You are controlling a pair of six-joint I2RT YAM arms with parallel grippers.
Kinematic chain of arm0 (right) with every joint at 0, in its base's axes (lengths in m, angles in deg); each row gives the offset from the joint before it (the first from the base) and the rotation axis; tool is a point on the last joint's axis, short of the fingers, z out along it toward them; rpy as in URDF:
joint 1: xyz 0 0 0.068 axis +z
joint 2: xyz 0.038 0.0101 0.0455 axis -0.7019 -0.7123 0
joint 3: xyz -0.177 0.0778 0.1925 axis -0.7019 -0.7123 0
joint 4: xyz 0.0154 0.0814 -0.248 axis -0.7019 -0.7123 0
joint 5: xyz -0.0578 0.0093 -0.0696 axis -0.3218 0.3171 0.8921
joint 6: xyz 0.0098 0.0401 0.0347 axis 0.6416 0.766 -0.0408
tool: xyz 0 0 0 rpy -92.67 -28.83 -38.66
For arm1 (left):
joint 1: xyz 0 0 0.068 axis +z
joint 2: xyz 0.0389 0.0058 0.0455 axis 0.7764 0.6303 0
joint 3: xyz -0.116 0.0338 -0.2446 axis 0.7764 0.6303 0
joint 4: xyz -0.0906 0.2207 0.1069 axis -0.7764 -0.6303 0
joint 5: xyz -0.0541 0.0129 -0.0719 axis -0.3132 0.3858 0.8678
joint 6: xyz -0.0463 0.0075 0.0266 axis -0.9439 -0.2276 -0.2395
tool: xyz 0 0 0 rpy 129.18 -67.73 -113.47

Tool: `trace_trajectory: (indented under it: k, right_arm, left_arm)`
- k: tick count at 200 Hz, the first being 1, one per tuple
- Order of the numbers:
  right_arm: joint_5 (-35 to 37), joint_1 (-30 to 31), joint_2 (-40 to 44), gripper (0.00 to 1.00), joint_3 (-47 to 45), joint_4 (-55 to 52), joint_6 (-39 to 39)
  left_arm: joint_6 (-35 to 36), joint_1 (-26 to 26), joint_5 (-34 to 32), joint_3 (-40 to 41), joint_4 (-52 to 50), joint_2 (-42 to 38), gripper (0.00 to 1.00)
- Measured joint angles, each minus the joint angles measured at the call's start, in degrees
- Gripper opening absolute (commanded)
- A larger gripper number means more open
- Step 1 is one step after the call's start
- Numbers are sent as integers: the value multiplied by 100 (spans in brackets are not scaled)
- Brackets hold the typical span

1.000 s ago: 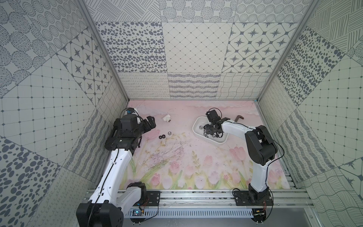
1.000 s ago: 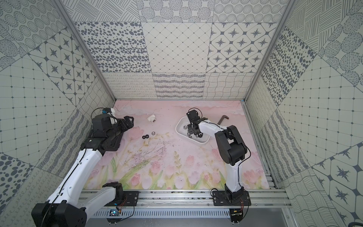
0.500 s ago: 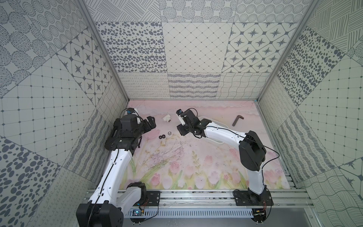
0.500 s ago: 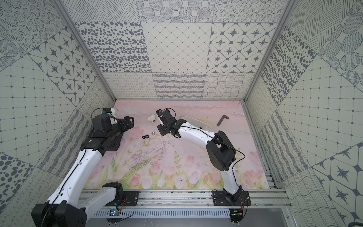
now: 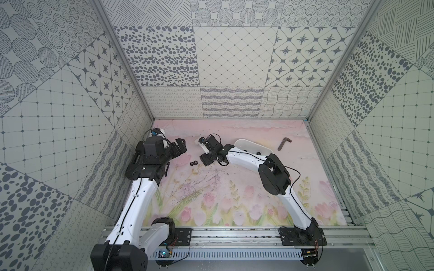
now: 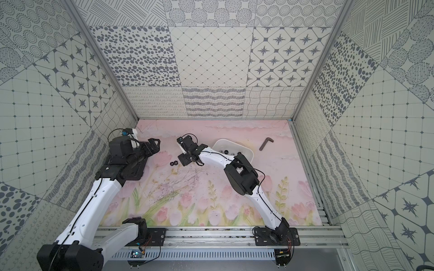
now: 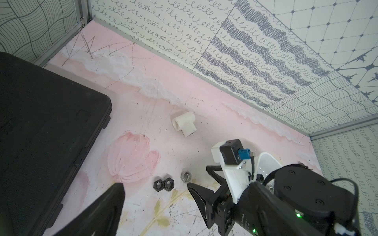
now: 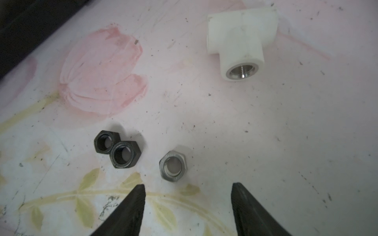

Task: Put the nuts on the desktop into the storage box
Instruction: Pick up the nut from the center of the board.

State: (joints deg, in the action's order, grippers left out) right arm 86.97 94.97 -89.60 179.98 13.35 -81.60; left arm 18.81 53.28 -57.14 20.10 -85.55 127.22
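Two black nuts (image 5: 193,163) (image 8: 117,150) lie touching on the pink flowered desktop (image 5: 234,187), with a silver nut (image 8: 173,166) (image 7: 185,176) beside them. My right gripper (image 8: 187,187) (image 5: 203,162) is open and empty, low over the desktop, its tips just short of the silver nut. The white storage box (image 5: 249,144) stands behind the right arm with several nuts (image 6: 223,151) in it. My left gripper (image 5: 182,147) hangs open and empty left of the black nuts; in the left wrist view both of its fingers (image 7: 114,200) show.
A white T-shaped pipe fitting (image 8: 241,40) (image 7: 185,124) lies behind the nuts. A dark hex key (image 5: 283,143) lies at the back right. A flat black case (image 7: 41,132) sits under the left arm by the left wall. Patterned walls enclose three sides.
My right gripper left the storage box, swung left across the desktop to the loose nuts, and its jaws opened wider. The left arm stayed still.
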Motion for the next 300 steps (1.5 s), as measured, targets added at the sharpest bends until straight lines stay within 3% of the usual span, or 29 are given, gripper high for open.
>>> trace_trajectory:
  k: [139,230,257,300]
  right_arm:
    - [-68,72,-1021,61,1464,-802,-186]
    - [-42,76,-1019,25,1416,-835,-225]
    - [-4,76,-826,24,1067,-638,-229]
    - [238,17,278,23,-452,-280,-201]
  left_arm:
    - [0,0,4,9,4,20,99]
    - [0,0,2,33,20,20,99]
    - [0,0,2,33,22,20,99]
    - [0,0,2,33,22,20,99]
